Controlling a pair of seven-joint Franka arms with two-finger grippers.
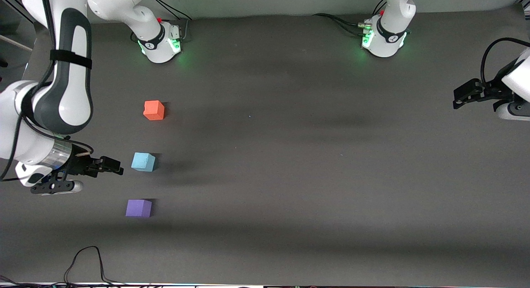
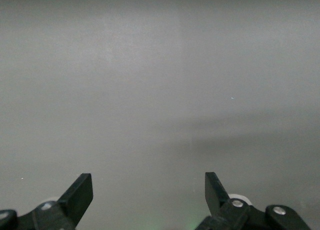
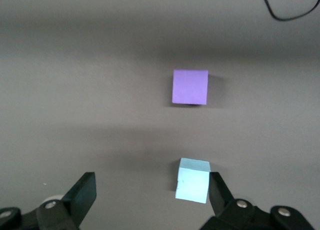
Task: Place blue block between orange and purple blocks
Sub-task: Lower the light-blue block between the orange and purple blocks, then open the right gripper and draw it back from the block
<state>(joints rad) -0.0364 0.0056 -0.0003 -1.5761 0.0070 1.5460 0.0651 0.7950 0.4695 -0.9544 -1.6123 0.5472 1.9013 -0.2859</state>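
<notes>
Three small matte cubes sit on a dark grey table (image 1: 290, 176), lined up in a loose column in the left third of the front view. The orange block (image 1: 154, 110) is highest in the frame, the blue block (image 1: 143, 161) is in the middle, and the purple block (image 1: 138, 208) is lowest, nearest the front camera. The three are well apart from one another, with bare table between each pair. The blue block is turned slightly askew compared with the other two.

The right gripper (image 1: 118, 168) appears at the left edge of the front view, just beside the blue block, its black fingers pointing toward the cube. Its jaws are spread wide and hold nothing. In the right wrist view, the right gripper (image 3: 152, 195) shows at the bottom of the frame, with the blue block (image 3: 193, 187) at lower centre, just inside one fingertip but well below it on the table, and the purple block (image 3: 190, 87) above centre. A loop of black cable (image 3: 287, 7) curls in the upper right corner.

The left gripper (image 1: 457, 99) waits at the right edge of the front view, far from all three blocks. In the left wrist view, the left gripper (image 2: 149, 192) shows two fingers spread wide at the bottom of the frame, with nothing between them.
</notes>
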